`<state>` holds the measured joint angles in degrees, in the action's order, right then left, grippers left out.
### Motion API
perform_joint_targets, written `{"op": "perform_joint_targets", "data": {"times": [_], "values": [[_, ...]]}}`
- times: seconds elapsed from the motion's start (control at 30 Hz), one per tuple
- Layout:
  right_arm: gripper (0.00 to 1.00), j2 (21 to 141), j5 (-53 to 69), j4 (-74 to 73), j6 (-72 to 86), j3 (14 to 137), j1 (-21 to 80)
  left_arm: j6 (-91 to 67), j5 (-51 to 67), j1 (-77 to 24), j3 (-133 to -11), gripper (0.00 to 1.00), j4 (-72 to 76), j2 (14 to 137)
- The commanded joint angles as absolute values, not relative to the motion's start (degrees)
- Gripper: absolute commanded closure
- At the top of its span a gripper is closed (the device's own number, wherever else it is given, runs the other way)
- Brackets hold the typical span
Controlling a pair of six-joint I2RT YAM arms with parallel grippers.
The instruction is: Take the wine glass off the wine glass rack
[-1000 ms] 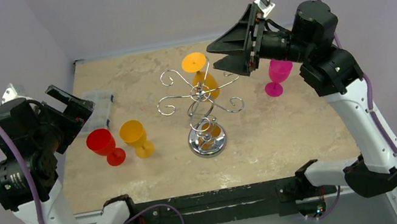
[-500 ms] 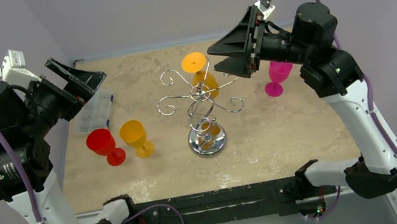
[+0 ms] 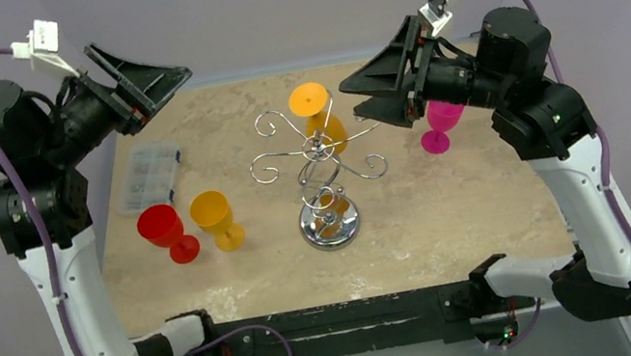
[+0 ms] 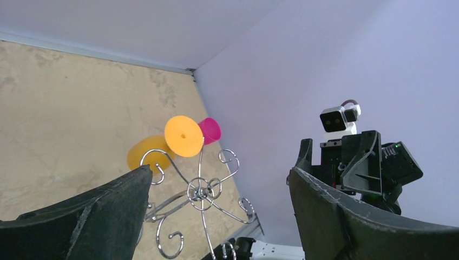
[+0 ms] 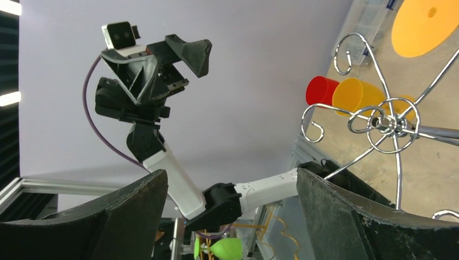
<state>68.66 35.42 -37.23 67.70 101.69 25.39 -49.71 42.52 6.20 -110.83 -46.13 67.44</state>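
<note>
The left gripper (image 3: 163, 87) hangs high in the upper left of the overhead view. Its jaws are spread wide and hold nothing. In its wrist view the black fingers (image 4: 81, 216) sit far apart in the bottom corners.

The right gripper (image 3: 352, 100) is raised in the upper right, pointing toward the centre. It is also wide open and empty.

Just left of the right gripper's fingertips, not touching them, an orange wine glass (image 3: 308, 99) hangs upside down, its round foot uppermost. It hangs from a far arm of the wine glass rack (image 3: 329, 222). The rack is a chrome wire stand with curled arms and a round base, standing at the centre of the beige table (image 3: 455, 212).

A pink glass (image 3: 441, 117) stands upright right of the rack, below the right gripper in the frame. A red glass (image 3: 162, 227) and a second orange glass (image 3: 212, 214) stand side by side left of the rack. A clear plastic box (image 3: 148, 168) lies beyond them, near the table's left edge.
</note>
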Motion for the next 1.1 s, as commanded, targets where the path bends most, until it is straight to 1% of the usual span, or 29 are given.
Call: {"op": "perform_joint_targets", "data": {"times": [0.0, 0.23, 0.4, 0.57, 0.7, 1.07], "values": [[0.12, 66.45, 31.17, -41.03, 64.35, 104.11, 25.05, -51.04, 45.27, 2.53, -113.79, 0.06, -39.45, 72.24], [0.12, 64.98, 27.40, -42.20, 63.98, 103.71, 25.05, -53.07, 47.77, 0.74, -114.43, 0.06, -33.07, 77.32], [0.12, 63.86, 21.14, -46.60, 62.27, 104.65, 25.05, -56.72, 52.30, 0.48, -113.40, 0.07, -26.55, 81.68], [0.12, 64.33, 20.14, -49.61, 61.77, 105.31, 25.09, -60.01, 55.39, -1.88, -113.03, 0.08, -19.93, 86.33], [0.12, 64.69, 19.02, -50.80, 61.42, 105.91, 25.08, -61.57, 56.01, -3.31, -112.04, 0.09, -17.44, 89.17], [0.07, 68.04, 14.72, -59.66, 57.29, 112.98, 25.07, -59.49, 56.33, -7.05, -104.37, 0.10, -15.80, 91.01]]}}
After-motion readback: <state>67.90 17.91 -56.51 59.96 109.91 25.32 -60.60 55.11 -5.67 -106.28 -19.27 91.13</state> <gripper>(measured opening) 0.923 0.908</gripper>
